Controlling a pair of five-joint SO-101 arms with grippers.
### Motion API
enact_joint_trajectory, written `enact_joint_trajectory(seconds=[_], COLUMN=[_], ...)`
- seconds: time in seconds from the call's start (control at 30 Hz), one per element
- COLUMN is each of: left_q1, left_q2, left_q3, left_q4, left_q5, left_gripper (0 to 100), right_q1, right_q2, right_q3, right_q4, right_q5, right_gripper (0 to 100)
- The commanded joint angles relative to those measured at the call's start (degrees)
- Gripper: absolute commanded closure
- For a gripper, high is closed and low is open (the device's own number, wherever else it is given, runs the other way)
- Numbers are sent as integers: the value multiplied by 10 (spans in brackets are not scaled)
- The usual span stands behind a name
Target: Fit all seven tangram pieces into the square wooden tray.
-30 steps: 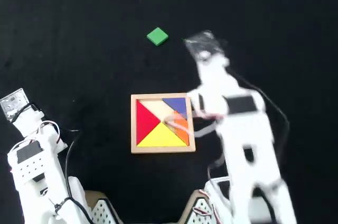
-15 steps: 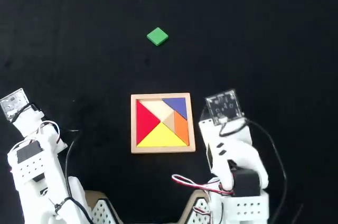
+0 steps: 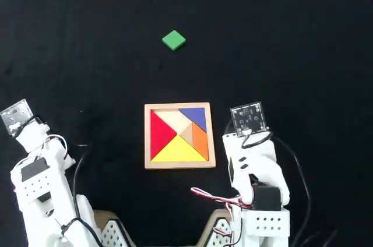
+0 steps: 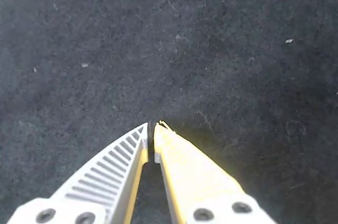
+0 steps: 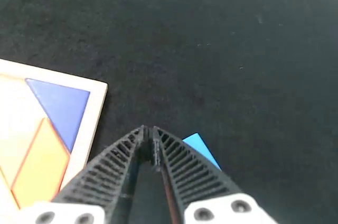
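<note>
1. The right hand [image 5: 148, 135], fingers pressed together on nothing, sits just beside the tray [image 3: 179, 106]. A light blue piece [image 5: 199, 147] lies on the desk [image 3: 303, 55] by its tips, outside the tray.
2. The left hand [image 4: 152, 133], also pressed together and empty, hangs over the desk well apart from the tray.
3. The green square [image 3: 173, 40] lies well beyond the tray, on the side away from the arms.
4. Both loose pieces look light, stiff, thin and smooth. They are probably best pinched across opposite edges, as they may slide.
5. The tray's raised rim is the likely obstacle, since each piece must be lifted over it.
</note>
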Motion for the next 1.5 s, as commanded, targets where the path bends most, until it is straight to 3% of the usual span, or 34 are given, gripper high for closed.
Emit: enact_joint_trajectory(seconds=[0.0, 0.1, 0.27, 0.43, 0.57, 0.7, 0.8, 1.03, 1.47], left_q1=[-2, -7, 52, 22, 44, 109, 103, 127, 126], left_q2=[-9, -9, -11, -46, -95, -164, -227, -342, -357], left_q3=[-5, -8, 15, 53, 109, 142, 166, 168, 168], left_q4=[7, -13, -65, -74, -77, -76, -64, 64, 74], left_q5=[18, 16, -114, -222, -227, -229, -226, -251, -256], left_gripper=[970, 970, 970, 970, 970, 970, 970, 970, 970], right_q1=[4, 9, 9, 11, 8, 9, 8, 8, 11], right_q2=[-40, -39, -44, -40, -40, -40, -41, -41, -41], right_q3=[-1, -1, -1, -1, -1, -1, -1, -1, -1], right_q4=[34, 84, 247, 240, 240, 240, 240, 240, 240], right_q5=[6, 6, 5, 4, 4, 4, 4, 4, 4], right_gripper=[983, 983, 985, 985, 985, 985, 985, 985, 985])
